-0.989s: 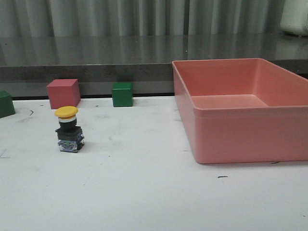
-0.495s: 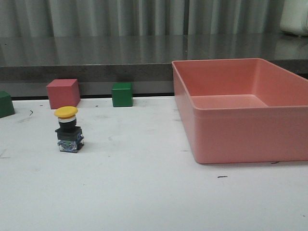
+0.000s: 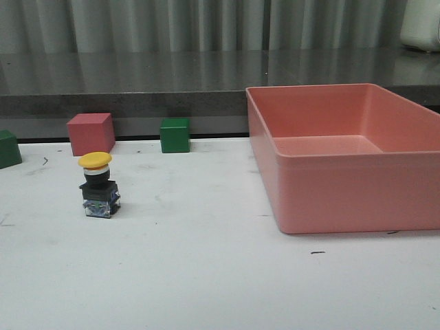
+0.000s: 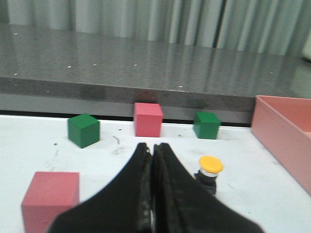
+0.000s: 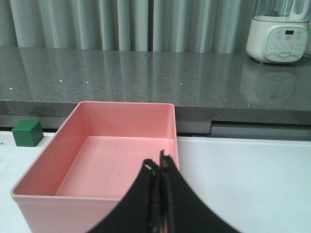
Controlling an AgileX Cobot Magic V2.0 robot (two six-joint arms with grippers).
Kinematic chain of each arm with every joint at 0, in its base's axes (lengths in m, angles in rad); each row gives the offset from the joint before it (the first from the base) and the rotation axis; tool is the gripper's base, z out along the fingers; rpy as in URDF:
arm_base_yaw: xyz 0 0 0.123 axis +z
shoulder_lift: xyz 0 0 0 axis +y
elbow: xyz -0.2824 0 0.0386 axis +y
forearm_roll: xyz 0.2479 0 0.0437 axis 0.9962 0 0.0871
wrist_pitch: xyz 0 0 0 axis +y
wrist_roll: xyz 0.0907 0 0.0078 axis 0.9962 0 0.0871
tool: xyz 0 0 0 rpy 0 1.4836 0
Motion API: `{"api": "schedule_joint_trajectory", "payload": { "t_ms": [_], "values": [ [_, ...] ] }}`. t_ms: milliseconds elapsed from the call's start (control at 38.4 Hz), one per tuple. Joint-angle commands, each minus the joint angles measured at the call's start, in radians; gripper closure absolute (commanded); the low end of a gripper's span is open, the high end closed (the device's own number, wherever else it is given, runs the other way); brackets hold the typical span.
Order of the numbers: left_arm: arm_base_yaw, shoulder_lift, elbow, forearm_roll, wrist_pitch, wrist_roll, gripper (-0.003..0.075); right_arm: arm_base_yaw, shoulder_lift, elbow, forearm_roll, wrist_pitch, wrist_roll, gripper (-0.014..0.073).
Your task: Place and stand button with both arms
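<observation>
- Button [image 3: 98, 185] stands upright on the table [image 3: 206, 275], yellow cap up, clear base down, at about 9 o'clock in the front view, well apart from the pink bin [image 3: 350, 158].
- Pink cube [image 3: 90, 133] sits just behind it at 12 o'clock; green cube [image 3: 174, 135] at 1 o'clock.
- Your left hand [image 4: 152, 194] is pressed together, holding nothing; button is near it at 2 o'clock.
- Your right hand [image 5: 159, 194] is pressed together too, empty, held up short of the bin's near wall.
- Neither arm shows in the front view.
- Judged step: the stand looks done and you're clear of it.
- Next, if anything: check it stays steady, don't bump it.
</observation>
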Motion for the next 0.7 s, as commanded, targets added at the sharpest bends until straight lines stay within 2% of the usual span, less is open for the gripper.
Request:
{"api": "schedule_joint_trajectory", "payload": {
  "t_ms": [0,208,312,677],
  "values": [
    [0.07,-0.042,0.038,-0.02,-0.104,-0.002,0.074,-0.005,0.01,-0.026,-0.012,-0.087,-0.008,0.0664],
    [0.16,-0.039,0.129,-0.022,-0.155,-0.002,0.074,-0.005,0.01,-0.026,-0.012,-0.087,-0.008,0.0664],
    [0.165,-0.039,0.175,-0.022,-0.217,-0.002,0.0741,-0.005,0.01,-0.026,-0.012,-0.087,-0.008,0.0664],
    [0.165,-0.039,0.173,-0.022,-0.234,-0.002,0.074,-0.005,0.01,-0.026,-0.012,-0.087,-0.008,0.0664]
  ]
}}
